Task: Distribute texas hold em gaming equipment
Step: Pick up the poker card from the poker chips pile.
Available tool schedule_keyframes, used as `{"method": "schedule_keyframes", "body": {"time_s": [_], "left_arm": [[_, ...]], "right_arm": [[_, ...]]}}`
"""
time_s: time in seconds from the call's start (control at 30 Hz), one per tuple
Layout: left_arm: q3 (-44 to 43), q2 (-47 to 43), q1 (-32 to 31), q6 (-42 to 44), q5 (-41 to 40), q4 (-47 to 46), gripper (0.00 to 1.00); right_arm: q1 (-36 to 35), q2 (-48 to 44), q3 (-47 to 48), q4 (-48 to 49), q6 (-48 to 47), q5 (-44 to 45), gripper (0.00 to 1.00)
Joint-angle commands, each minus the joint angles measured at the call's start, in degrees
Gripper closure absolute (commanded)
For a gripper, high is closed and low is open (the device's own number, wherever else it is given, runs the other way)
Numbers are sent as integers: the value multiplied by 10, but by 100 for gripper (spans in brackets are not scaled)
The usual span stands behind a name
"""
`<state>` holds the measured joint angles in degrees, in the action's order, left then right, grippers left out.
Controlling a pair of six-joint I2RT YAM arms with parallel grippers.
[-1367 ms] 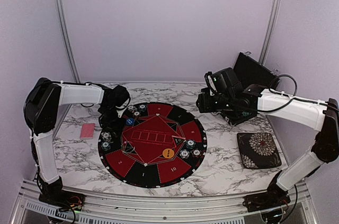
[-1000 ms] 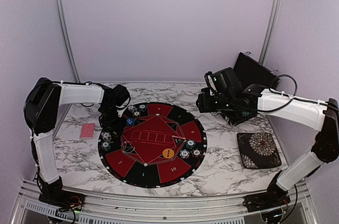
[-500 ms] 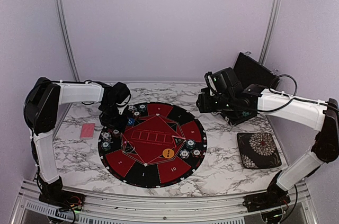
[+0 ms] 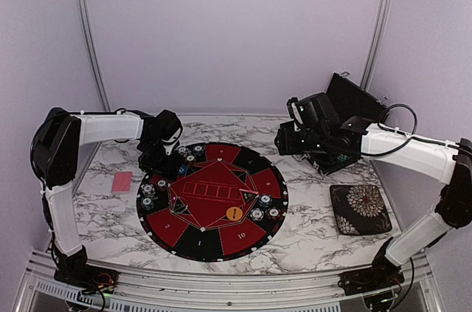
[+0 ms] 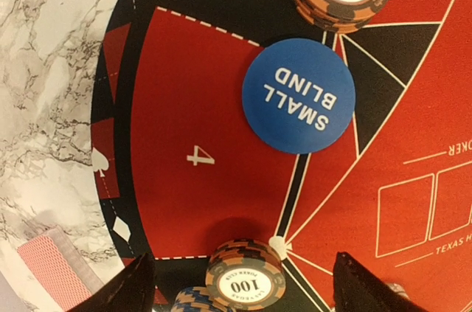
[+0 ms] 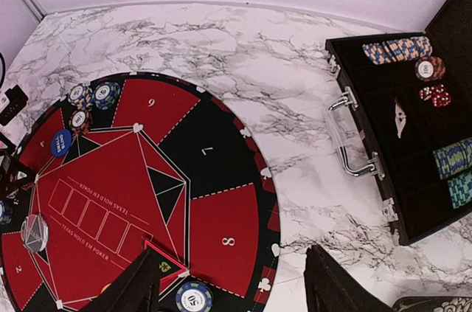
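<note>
While the left gripper (image 5: 237,275) hung with its fingers apart and empty above seat 4 of the round Texas Hold'em mat (image 4: 212,201), the blue "SMALL BLIND" button (image 5: 299,96) lay flat on the mat, at the inner edge of that seat. So the placing of this button looked finished. The right gripper (image 6: 234,282) was also parted and empty, near the open black case (image 6: 413,142) with chips. Probably the next move was to fetch another piece.

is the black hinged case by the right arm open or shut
Open. In the right wrist view the black hinged case shows its inside: rows of striped poker chips, red dice and dark compartments, with its clear handle facing the round mat.
</note>
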<state>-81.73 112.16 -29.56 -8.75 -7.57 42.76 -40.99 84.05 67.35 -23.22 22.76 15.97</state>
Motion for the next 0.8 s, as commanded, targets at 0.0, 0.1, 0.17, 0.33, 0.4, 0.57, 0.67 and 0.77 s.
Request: {"method": "schedule_keyframes", "body": {"time_s": [0.0,0.1,0.17,0.33,0.4,0.57,0.67,0.77], "left_arm": [[-13,-38,3,-2,-5,2,12],[-10,-49,4,-2,-5,2,6],[-7,-59,4,-2,-7,2,2],[-2,-76,4,-4,-10,-1,1],[-1,-81,3,-7,-10,-3,1],[8,-101,4,-15,-15,-11,1],[15,-114,4,-22,-27,-18,1],[26,-128,5,-32,-54,-25,1]], "right_arm": [[4,-30,15,20,11,23,35],[3,-41,12,28,13,34,33],[4,-49,8,35,12,42,32],[4,-67,-1,53,13,63,27],[4,-73,-1,55,14,71,25],[3,-83,-2,62,11,99,14],[3,-83,2,62,5,109,6],[4,-80,5,66,-1,107,1]]}}
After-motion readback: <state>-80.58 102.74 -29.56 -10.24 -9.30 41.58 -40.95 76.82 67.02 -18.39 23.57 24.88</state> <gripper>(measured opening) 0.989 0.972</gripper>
